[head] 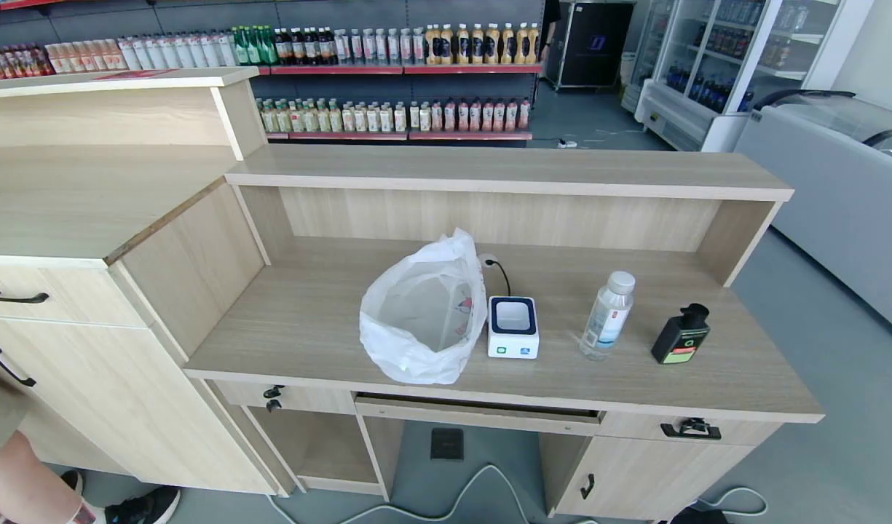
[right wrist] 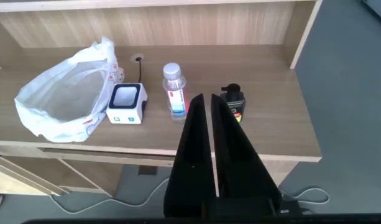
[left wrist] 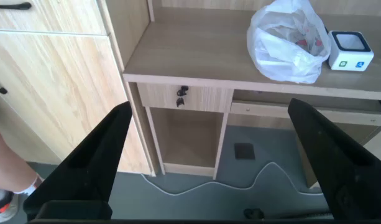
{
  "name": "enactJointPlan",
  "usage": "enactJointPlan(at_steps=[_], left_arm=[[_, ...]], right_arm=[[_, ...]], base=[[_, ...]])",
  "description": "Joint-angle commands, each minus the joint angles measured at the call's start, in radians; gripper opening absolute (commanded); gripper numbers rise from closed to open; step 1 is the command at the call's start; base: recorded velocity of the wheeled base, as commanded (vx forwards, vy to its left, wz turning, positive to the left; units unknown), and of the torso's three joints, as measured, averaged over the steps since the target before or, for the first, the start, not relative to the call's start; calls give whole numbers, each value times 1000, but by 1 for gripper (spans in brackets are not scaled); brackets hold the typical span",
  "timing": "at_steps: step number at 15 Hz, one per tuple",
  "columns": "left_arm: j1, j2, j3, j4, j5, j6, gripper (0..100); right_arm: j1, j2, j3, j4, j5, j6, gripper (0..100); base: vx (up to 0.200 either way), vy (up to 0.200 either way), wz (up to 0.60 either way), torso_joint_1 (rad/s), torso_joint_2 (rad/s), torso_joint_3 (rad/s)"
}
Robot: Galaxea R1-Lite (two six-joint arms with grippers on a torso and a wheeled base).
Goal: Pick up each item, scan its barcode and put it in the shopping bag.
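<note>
Across wooden worktop (head: 300,320), seeing from left to right: white shopping bag (head: 422,316) gaping open, scanner (head: 513,327) sitting just beside it, clear water bottle (head: 607,316) standing upright, black pump bottle (head: 681,335) standing nearest the right end. Keeping left claw (left wrist: 210,109) high before the worktop's front, fingers spread wide apart — keeping right claw (right wrist: 207,98) raised on the near side, fingers pressed together.

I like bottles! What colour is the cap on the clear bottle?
White; the clear plastic bottle's cap shows best in the head view.

Wooden counter (head: 307,320) — shopping bag (head: 424,320), scanner (head: 513,327), water bottle (head: 607,316), black bottle (head: 682,335)
</note>
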Motion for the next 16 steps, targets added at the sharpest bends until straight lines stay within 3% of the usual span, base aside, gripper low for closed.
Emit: enactJointPlan(at_steps=[1, 5, 11, 16], left_arm=[[0, 0, 0, 0, 0, 0, 100], [0, 0, 0, 0, 0, 0, 100], [0, 0, 0, 0, 0, 0, 100], [0, 0, 0, 0, 0, 0, 100]], right_arm=[[-10, 267, -54, -98, 2, -36, 100], [-59, 493, -80, -203, 66, -39, 100], [-112, 962, -61, -635, 147, -117, 100], [-121, 1149, -64, -767, 144, -235, 100]], base=[[0, 0, 0, 0, 0, 0], [0, 0, 0, 0, 0, 0], [0, 0, 0, 0, 0, 0], [0, 0, 0, 0, 0, 0]])
